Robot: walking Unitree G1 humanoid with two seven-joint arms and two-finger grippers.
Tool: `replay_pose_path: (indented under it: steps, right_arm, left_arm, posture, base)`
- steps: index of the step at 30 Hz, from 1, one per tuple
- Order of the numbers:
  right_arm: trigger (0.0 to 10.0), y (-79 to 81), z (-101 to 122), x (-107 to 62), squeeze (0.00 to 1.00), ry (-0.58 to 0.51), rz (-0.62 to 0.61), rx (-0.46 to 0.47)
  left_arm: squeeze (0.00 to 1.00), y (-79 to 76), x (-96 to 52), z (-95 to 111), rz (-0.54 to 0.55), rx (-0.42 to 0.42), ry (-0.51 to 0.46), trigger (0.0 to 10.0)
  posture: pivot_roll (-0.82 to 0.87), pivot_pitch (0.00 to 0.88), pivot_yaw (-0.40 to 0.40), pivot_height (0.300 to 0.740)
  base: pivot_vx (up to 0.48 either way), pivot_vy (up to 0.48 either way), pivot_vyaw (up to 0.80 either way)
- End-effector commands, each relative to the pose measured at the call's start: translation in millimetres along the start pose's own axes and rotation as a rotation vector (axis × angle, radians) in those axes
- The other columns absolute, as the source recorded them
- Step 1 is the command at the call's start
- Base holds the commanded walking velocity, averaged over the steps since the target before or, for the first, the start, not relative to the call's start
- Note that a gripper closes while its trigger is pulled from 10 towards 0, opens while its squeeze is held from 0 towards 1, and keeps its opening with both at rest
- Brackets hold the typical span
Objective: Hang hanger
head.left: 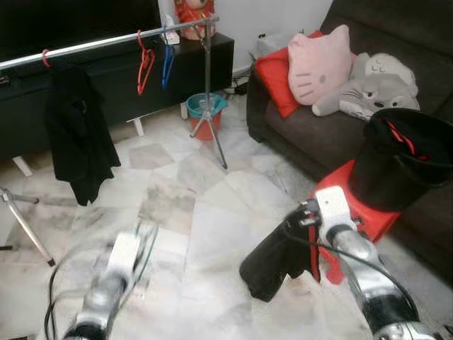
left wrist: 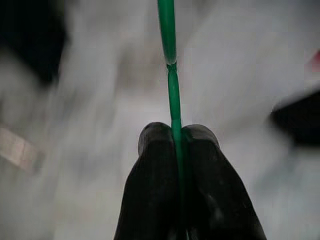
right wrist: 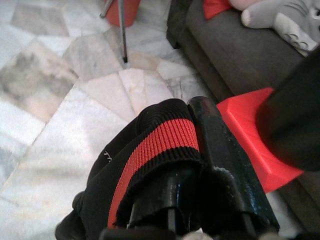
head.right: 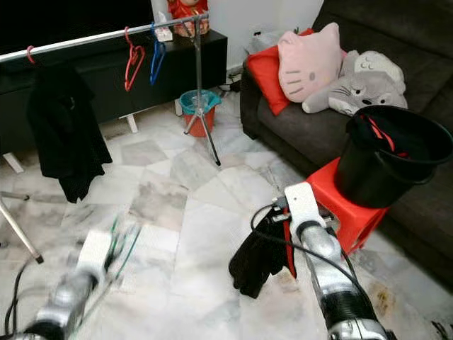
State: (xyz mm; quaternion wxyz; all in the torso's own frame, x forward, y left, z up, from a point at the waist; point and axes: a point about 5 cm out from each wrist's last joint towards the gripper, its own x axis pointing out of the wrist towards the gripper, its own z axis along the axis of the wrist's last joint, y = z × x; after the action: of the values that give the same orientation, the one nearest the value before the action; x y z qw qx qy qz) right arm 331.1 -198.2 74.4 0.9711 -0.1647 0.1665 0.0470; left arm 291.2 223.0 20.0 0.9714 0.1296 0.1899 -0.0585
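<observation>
My left gripper (left wrist: pixel 175 131) is shut on a thin green wire hanger (left wrist: pixel 172 90), low on the left over the marble floor and blurred in the eye views (head.left: pixel 144 249). My right gripper (right wrist: pixel 186 114) is shut on a black garment with a red stripe (head.left: pixel 272 263), which hangs from it just above the floor beside the red stool. The clothes rail (head.left: pixel 106 42) runs across the back left. It carries a black shirt (head.left: pixel 78 131) on a red hanger, an empty red hanger (head.left: pixel 144 65) and a blue hanger (head.left: pixel 168 64).
A black bucket (head.left: pixel 400 159) with black, red-striped clothes inside stands on a red stool (head.left: pixel 371 216) at the right, against a dark sofa (head.left: pixel 318 134) with plush toys. The rail's tripod legs (head.left: pixel 212 131) and a small teal and red bucket (head.left: pixel 205 113) stand behind.
</observation>
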Motion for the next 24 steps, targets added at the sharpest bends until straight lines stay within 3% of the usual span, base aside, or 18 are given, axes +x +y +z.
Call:
replay_pose_path:
  steps: [1,5,8,10,13,16,19,24]
  right_arm:
    - [10.0,3.5,6,7.0,0.0,0.039,0.036,-0.035]
    - [10.0,9.3,21,19.5,0.0,0.066,0.044,-0.082]
    - [10.0,11.3,31,24.2,0.0,0.065,0.018,-0.07]
    - [10.0,14.4,38,27.7,0.0,0.076,0.003,-0.053]
    - [10.0,20.3,45,33.5,0.0,0.116,-0.028,0.046]
    - [10.0,21.3,45,34.5,0.0,0.125,-0.041,0.044]
    - [10.0,32.0,49,36.4,0.0,0.13,-0.049,0.118]
    - [10.0,35.6,50,37.8,0.0,0.155,-0.114,0.203]
  left_arm:
    - [0.0,2.5,1.7,24,-0.106,0.037,-0.072,10.0]
    - [0.0,-0.1,-3.2,40,-0.336,0.174,-0.036,10.0]
    - [0.0,-0.2,-6.5,48,-0.411,0.21,-0.032,10.0]
    - [0.0,-0.2,-12.7,56,-0.474,0.221,-0.024,10.0]
    - [0.0,-3.8,-27.4,73,-0.59,0.309,0.007,10.0]
    - [0.0,-7.0,-30.9,77,-0.629,0.319,0.012,10.0]
    - [0.0,-23.1,-44.3,86,-0.779,0.321,-0.004,10.0]
    - [0.0,-36.6,-60.3,93,-0.885,0.349,0.032,10.0]
  posture:
    - [0.12,0.0,-0.048,0.74]
    - [0.14,0.0,-0.057,0.74]
    - [0.15,0.0,-0.063,0.74]
    - [0.16,0.0,-0.068,0.74]
    - [0.18,0.0,-0.081,0.74]
    - [0.18,0.0,-0.081,0.74]
    - [0.18,0.0,-0.082,0.74]
    - [0.18,0.0,-0.08,0.74]
  base:
    - [0.0,0.0,0.0]
    - [0.0,0.0,0.0]
    - [0.0,0.0,0.0]
    - [0.0,0.0,0.0]
    - [0.0,0.0,0.0]
    - [0.0,0.0,0.0]
    - [0.0,0.0,0.0]
    - [0.0,0.0,0.0]
